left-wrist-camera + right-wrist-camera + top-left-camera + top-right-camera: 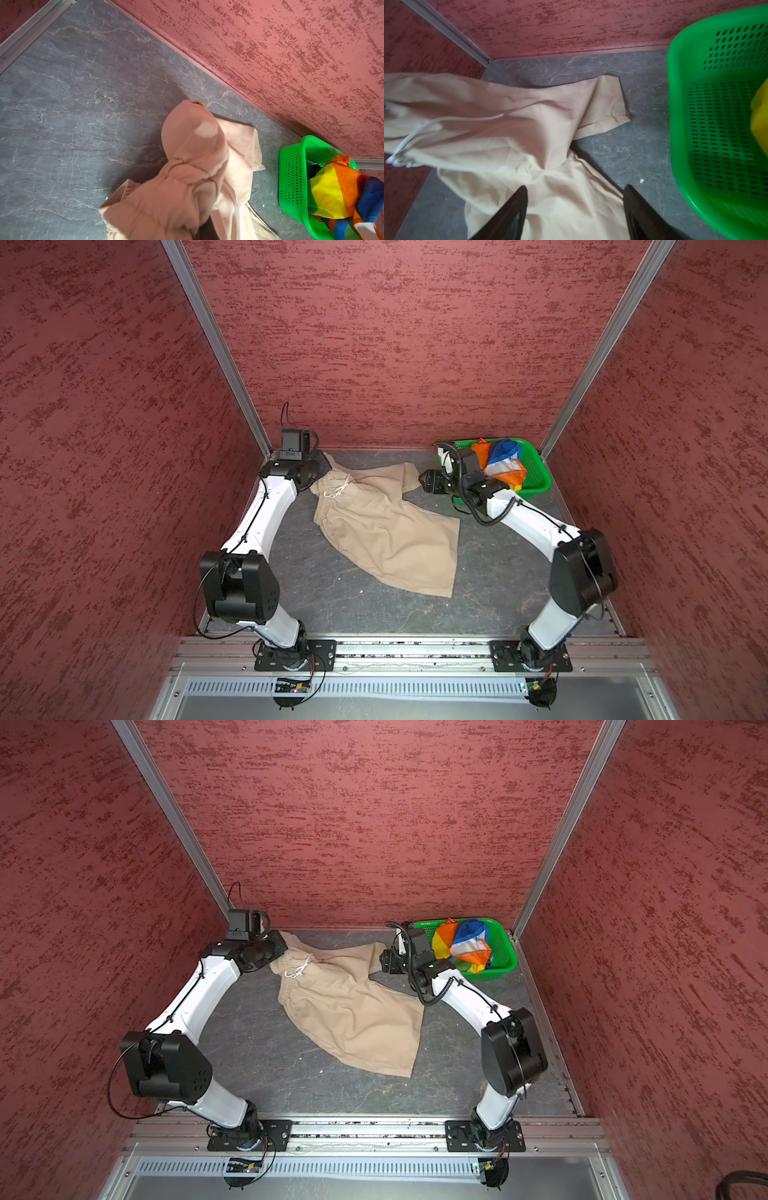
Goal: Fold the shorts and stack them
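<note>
The left gripper (322,467) is clamped on the waistband end of the beige shorts (386,531) at the back left corner of the table (332,597). In its wrist view, bunched cloth hides the fingers.

From that grip the garment's long axis runs toward the right and front. The white drawstring (338,491) lies just beside the gripper. One leg reaches along the back toward the right arm, and the other fans out toward the front middle.

The right gripper (575,187) hangs over the cloth with its jaws well apart and nothing between them. It points left across the table at the back leg. That leg's hem (610,116) lies flat just ahead of its fingertips, between them and the back wall.

The right arm is plainly the nearer one to this free end, so a short reach forward and down would likely be enough for it to take the hem.

Behind the right wrist, the rainbow shorts (505,464) sit crumpled in the green basket (540,479) at the back right corner, not yet folded.
</note>
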Available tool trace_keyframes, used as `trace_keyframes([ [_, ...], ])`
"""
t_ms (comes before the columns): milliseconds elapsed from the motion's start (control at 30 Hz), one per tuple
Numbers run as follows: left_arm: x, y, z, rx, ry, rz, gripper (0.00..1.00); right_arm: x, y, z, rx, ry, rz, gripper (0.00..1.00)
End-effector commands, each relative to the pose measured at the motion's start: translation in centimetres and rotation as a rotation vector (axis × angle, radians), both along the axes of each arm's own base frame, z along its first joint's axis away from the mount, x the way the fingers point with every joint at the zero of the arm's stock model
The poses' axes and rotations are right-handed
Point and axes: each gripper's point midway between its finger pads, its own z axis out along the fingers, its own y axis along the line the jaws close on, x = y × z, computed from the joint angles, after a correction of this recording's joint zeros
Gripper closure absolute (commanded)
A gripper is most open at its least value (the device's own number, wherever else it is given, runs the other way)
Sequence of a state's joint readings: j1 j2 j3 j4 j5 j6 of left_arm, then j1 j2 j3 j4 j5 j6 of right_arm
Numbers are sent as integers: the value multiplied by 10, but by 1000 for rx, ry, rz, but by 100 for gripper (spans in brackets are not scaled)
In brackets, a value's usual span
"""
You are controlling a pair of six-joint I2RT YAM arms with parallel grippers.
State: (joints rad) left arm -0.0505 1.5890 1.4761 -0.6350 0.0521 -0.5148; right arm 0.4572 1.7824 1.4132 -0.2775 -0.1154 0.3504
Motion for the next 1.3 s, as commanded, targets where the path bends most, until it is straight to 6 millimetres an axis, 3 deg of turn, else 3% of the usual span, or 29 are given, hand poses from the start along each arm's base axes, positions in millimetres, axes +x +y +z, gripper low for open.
trace_keyframes([
  [0, -4, -1, -1, 7, 0, -27, 100, 15, 3, -23, -59, 66, -10, 28],
  [100, -5, -1, -5, 7, 20, -28, 100, 41, 15, -45, -55, 106, -10, 22],
  [233, -7, -1, -14, 6, 45, -30, 100, 69, 33, -72, -31, 149, -9, 22],
  [533, -2, -2, -26, -6, 75, -43, 100, 110, 63, -127, 32, 218, 4, 19],
  [567, -2, -1, -26, -10, 79, -38, 100, 112, 66, -132, 45, 229, 7, 20],
  [633, -1, -1, -25, -20, 83, -35, 100, 116, 76, -132, 87, 235, 37, 33],
  [733, 0, 1, -23, -27, 81, -31, 100, 121, 87, -117, 143, 195, 81, 66],
  [867, 2, 5, -23, -42, 80, -24, 100, 133, 85, -67, 177, 74, 92, 100],
  [967, 0, 10, -25, -48, 85, -7, 100, 140, 72, -15, 180, -43, 50, 100],
  [1067, -4, 19, -31, -62, 104, 29, 100, 127, 58, 44, 210, -173, 30, 100],
  [1167, -9, 29, -35, -72, 116, 62, 100, 90, 37, 75, 251, -258, -1, 100],
  [1267, -16, 38, -45, -86, 131, 93, 100, 34, 20, 78, 338, -278, 4, 100],
])
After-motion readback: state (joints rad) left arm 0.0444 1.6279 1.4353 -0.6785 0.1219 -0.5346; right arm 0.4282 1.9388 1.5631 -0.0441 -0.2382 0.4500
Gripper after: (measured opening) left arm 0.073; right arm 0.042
